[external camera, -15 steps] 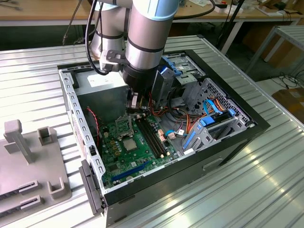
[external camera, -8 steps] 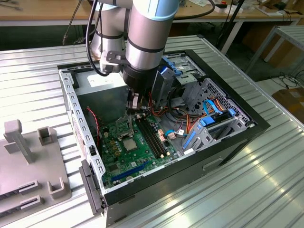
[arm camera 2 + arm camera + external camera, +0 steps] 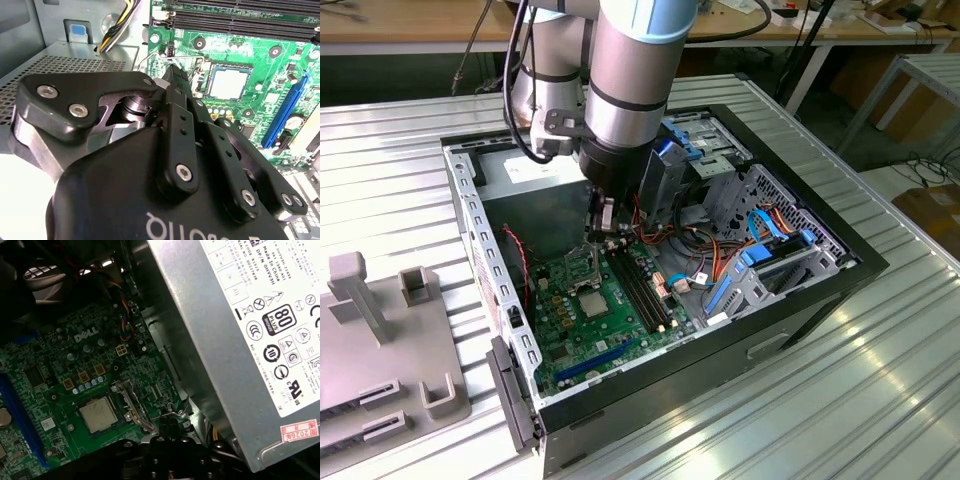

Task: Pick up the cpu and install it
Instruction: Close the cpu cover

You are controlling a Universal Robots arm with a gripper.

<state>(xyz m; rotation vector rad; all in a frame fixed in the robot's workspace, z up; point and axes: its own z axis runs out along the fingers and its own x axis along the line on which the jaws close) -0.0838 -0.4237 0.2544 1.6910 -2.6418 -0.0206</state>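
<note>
The cpu [image 3: 592, 303] is a small grey square lying flat in its socket on the green motherboard [image 3: 565, 345]. It also shows in both wrist views, as the cpu [image 3: 227, 82] and the cpu [image 3: 98, 414]. The shiny hinged socket frame [image 3: 133, 403] stands raised beside it. My gripper [image 3: 601, 222] hangs inside the case just above and behind the socket. In the second wrist view the black fingers [image 3: 176, 95] come together to a narrow tip by the socket's wire lever [image 3: 186, 58], a short way from the cpu. Nothing shows between them.
The open computer case [image 3: 830, 275] lies on a ribbed metal table. A grey power supply [image 3: 240, 340] rises close beside the gripper. Long black memory slots [image 3: 642, 290] run next to the socket, with coloured cables [image 3: 725, 250] and blue drive brackets beyond. A grey fixture [image 3: 380, 330] sits at the exterior view's left.
</note>
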